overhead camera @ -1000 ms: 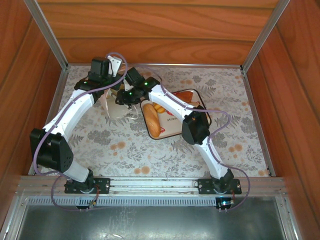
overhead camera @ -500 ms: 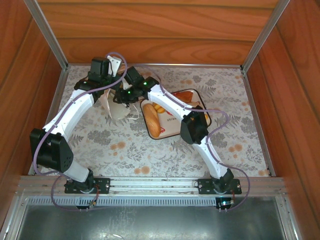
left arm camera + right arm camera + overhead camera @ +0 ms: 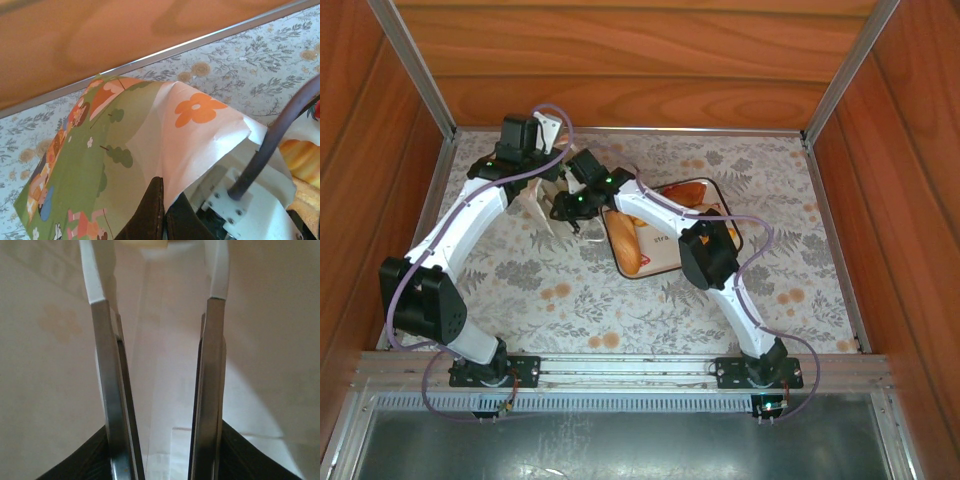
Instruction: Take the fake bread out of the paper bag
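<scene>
The paper bag [image 3: 125, 140] has a green cartoon print with an orange flower on its outside and is white inside. My left gripper [image 3: 164, 187] is shut on its upper edge and holds the mouth up. In the top view the bag [image 3: 535, 205] sits at the back left, between both wrists. My right gripper [image 3: 156, 262] is inside the bag [image 3: 270, 340], its jaws apart with white paper all round. A pale cream thing [image 3: 145, 242] lies at its tips; whether they touch it I cannot tell. Fake bread [image 3: 630, 248] lies on the tray.
The white strawberry-printed tray [image 3: 665, 255] lies right of the bag, under my right arm, with an orange bread [image 3: 692, 192] at its far end. Wooden walls with a metal rail [image 3: 150, 55] stand close behind the bag. Open floral tabletop [image 3: 570, 290] lies in front.
My right gripper has gone deeper into the bag and its jaws have narrowed a little. Less of the white bag shows below the right wrist. The left arm has held still.
</scene>
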